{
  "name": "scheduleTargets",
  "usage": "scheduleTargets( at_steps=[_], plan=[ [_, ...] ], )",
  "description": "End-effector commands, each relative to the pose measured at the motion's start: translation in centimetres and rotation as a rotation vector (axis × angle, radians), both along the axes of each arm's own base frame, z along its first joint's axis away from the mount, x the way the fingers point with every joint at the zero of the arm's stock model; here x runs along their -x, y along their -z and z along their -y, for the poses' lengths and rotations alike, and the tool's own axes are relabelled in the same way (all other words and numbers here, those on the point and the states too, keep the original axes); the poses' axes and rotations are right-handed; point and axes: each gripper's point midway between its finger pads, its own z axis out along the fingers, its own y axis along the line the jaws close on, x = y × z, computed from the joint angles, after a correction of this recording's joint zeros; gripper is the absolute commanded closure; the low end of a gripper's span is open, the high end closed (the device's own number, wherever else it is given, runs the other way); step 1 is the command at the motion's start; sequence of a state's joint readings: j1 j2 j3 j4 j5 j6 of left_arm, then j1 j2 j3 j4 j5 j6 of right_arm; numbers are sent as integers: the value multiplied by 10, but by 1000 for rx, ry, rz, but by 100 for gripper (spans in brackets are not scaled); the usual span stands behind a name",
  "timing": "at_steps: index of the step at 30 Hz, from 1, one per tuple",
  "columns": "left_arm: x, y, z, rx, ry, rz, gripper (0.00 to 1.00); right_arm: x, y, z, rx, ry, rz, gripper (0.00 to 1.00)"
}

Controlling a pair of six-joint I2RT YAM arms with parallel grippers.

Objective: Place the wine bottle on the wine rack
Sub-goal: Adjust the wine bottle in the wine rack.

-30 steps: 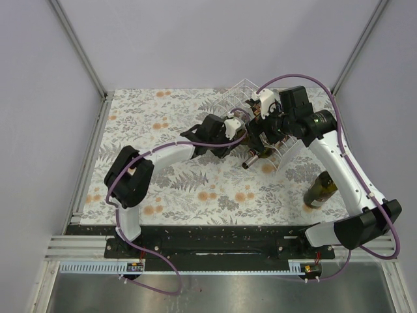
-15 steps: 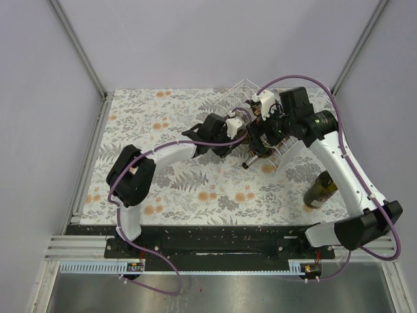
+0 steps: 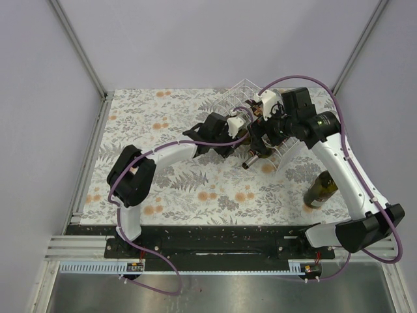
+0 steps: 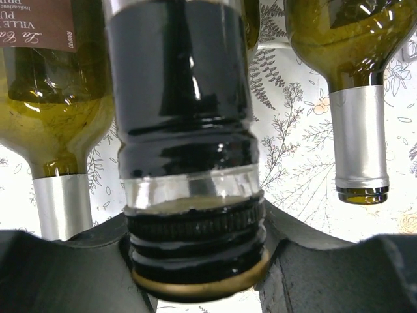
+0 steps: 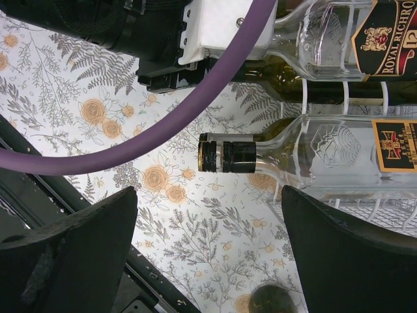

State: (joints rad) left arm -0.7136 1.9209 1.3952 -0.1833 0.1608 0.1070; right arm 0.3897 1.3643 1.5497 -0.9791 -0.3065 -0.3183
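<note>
In the left wrist view the wine bottle (image 4: 182, 98) lies with its dark neck and black, gold-rimmed cap (image 4: 195, 241) between my left gripper's (image 4: 195, 261) fingers. They sit close on both sides of the cap. Whether they still press on it does not show. From above, my left gripper (image 3: 242, 124) is at the front of the clear ribbed wine rack (image 3: 241, 91). My right gripper (image 3: 260, 138) hovers over the rack's front. It (image 5: 208, 254) is open, with only the floral mat between its fingers.
Two green bottles with silver foil necks, one to the right (image 4: 358, 130) and one to the left (image 4: 52, 117), lie beside the held one. A clear bottle with a black cap (image 5: 225, 156) rests in a lower cradle. A green bottle (image 3: 320, 189) stands upright at the right. Metal rails border the mat.
The right arm's wrist has stayed almost still above the rack. The left arm has stayed almost still at the rack's front.
</note>
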Motion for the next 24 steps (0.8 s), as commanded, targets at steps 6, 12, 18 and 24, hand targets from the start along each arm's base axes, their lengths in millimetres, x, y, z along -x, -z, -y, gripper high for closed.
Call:
scheduleTargets(
  at_steps=[6,12,18,24],
  plan=[
    [-1,-47,-3,54,12,122,45,2,-14,7,0,7,55,1],
    [11,-56,-19,47,16,150,41,2,-16,7,-7,15,61,1],
    [36,-69,-41,11,56,158,40,2,-28,18,6,71,106,1],
    [78,-71,-78,-86,167,119,40,11,-49,53,97,172,228,0]
  ],
)
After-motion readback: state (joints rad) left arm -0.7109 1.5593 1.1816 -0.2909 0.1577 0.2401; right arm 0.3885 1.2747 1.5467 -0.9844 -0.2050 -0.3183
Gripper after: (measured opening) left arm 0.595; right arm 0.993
